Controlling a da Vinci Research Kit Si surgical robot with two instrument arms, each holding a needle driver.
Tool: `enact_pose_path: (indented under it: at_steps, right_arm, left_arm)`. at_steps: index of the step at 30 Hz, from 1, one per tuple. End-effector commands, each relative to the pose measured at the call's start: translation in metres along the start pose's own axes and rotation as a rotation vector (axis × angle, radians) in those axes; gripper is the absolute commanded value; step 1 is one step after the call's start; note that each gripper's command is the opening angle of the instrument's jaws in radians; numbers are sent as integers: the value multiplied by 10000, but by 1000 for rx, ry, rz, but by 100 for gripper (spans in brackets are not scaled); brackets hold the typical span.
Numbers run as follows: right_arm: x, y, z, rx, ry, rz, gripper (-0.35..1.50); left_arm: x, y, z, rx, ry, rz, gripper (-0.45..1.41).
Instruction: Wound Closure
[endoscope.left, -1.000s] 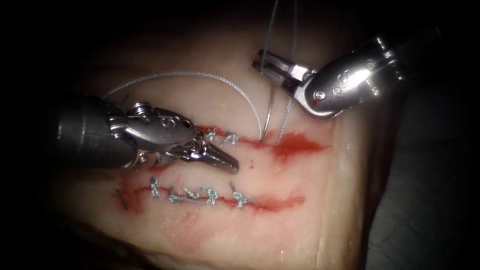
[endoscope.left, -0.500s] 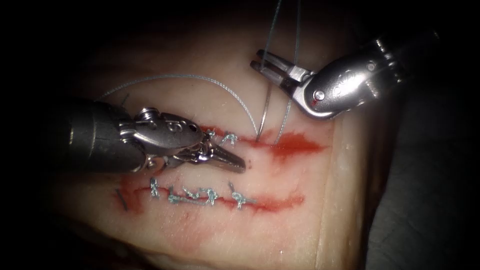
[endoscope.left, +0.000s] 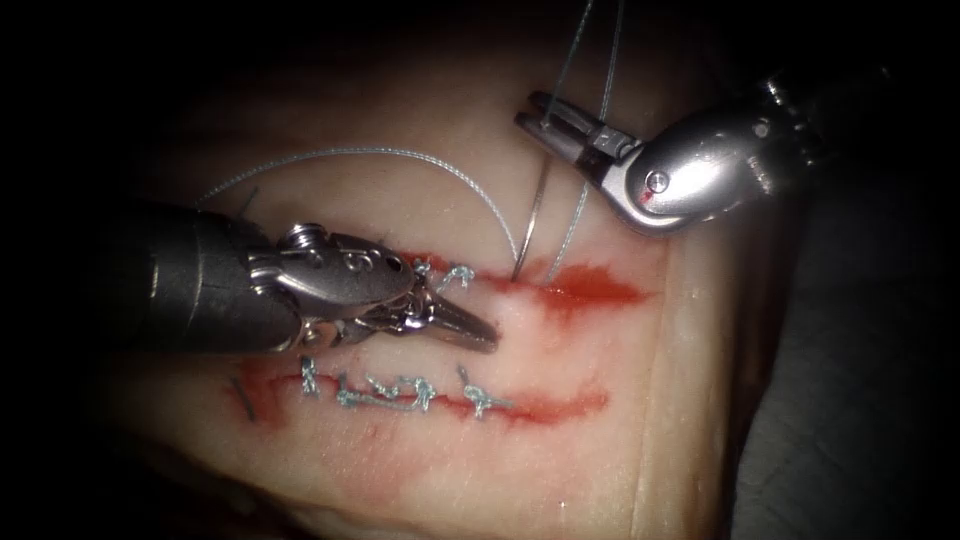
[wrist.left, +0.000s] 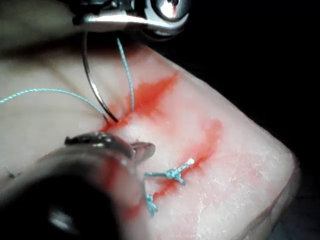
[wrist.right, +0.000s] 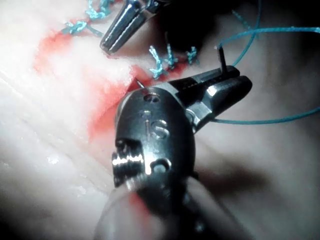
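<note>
The tissue (endoscope.left: 590, 400) carries two cuts running across. My right tool (endoscope.left: 530, 108) is shut on the curved needle (endoscope.left: 535, 215) near its tail end, above the upper cut (endoscope.left: 590, 290). The needle arcs down and its tip meets the tissue at the cut's edge, just right of two knots (endoscope.left: 445, 274). In the right wrist view the needle's tail (wrist.right: 221, 57) sticks out past the right tool (wrist.right: 227, 80). My left tool (endoscope.left: 485, 335), shut and holding nothing, rests its tip on the tissue between the cuts, left of the needle. Thread (endoscope.left: 400, 153) loops from the needle's entry point to the far left.
The lower cut (endoscope.left: 550, 405) holds several knots (endoscope.left: 400, 390). Red fluid (endoscope.left: 590, 288) pools at the upper cut's right end. Two thread strands (endoscope.left: 600, 60) rise past the right tool, and one (endoscope.left: 570, 225) drops to the cut. The tissue's edge (endoscope.left: 700, 400) falls away on the right.
My left tool has slid right, its tip now closer to the needle. The right tool has shifted slightly right and up with the needle's tail; the needle's tip stays at the cut.
</note>
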Motion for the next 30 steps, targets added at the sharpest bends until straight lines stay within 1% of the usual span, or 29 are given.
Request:
enact_pose_path:
  at_steps: [1,7,15,23,25,30]
  right_arm:
    - [3,5,8,5,-2,8,-35]
    - [4,6,8,8,-1,48,-35]
    - [5,10,7,112,25,102,-35]
    - [5,10,6,120,27,129,-35]
    - [5,9,6,148,44,133,-35]
    - [6,6,3,181,61,136,-35]
  left_arm:
    - [-1,4,6,1,0,2,-45]
    - [-1,4,6,3,1,2,-45]
    - [-1,2,8,6,4,2,-45]
    - [0,2,8,5,4,2,-45]
    - [0,2,9,6,5,3,-45]
    - [0,1,10,8,7,3,-45]
